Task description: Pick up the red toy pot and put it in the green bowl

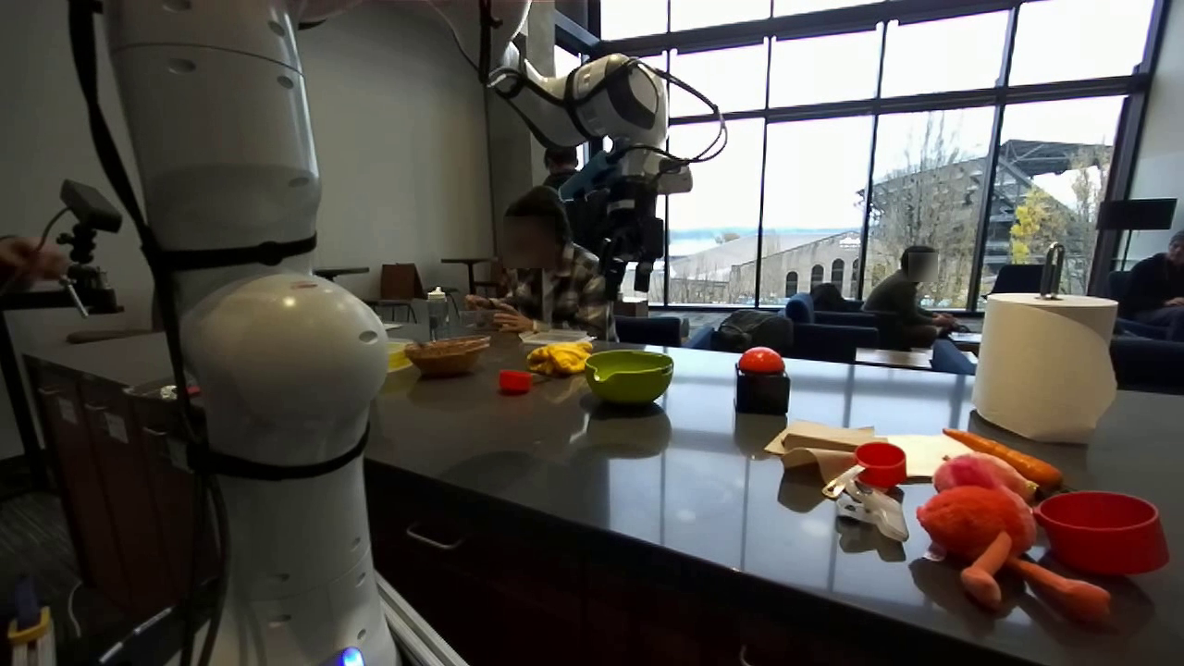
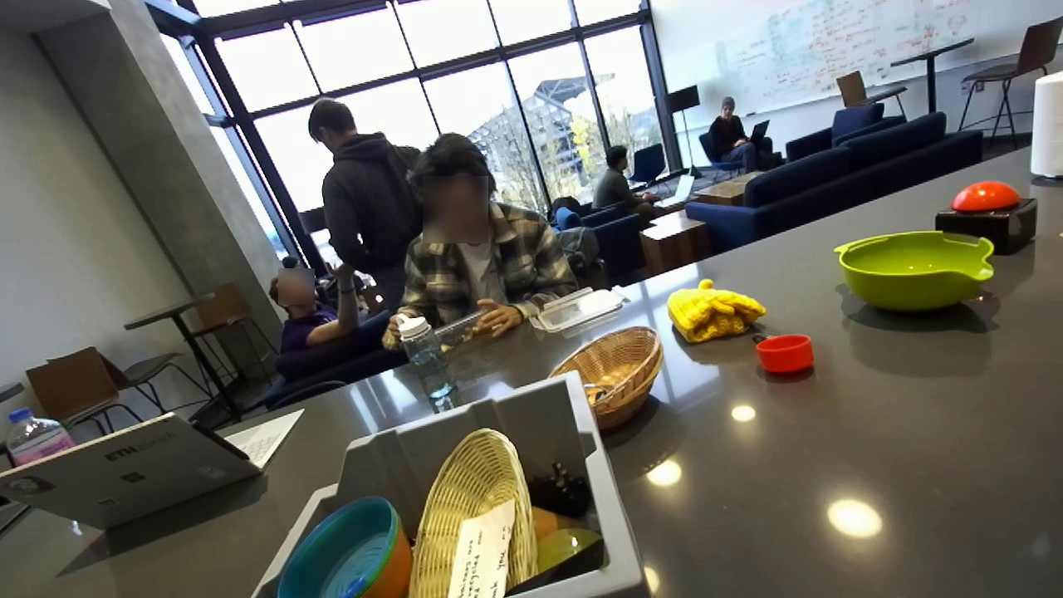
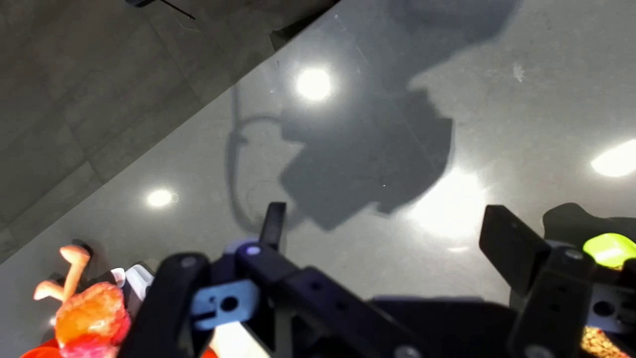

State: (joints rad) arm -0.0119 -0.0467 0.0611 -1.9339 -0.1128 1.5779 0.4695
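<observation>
White robot arm (image 1: 222,120), glossy rounded segments (image 1: 282,370) wore black straps (image 1: 277,248), dark cables (image 1: 122,178) ran down its left side, blue light (image 1: 351,658) glowed low down, black gripper (image 3: 390,231) had screws (image 3: 574,254) and pale-blue plates (image 3: 247,299)

Yellow cloth (image 2: 714,314), red-domed black box (image 1: 762,390), paper towel roll (image 1: 1043,370), laptop (image 2: 145,469), gray bin (image 2: 548,428)

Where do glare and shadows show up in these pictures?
Wrist view: a large dark shadow lies across the glossy counter, with white glare spots around it; both exterior views: the upper windows wash out white; in an exterior view, the green bowl mirrors in the counter.
</observation>
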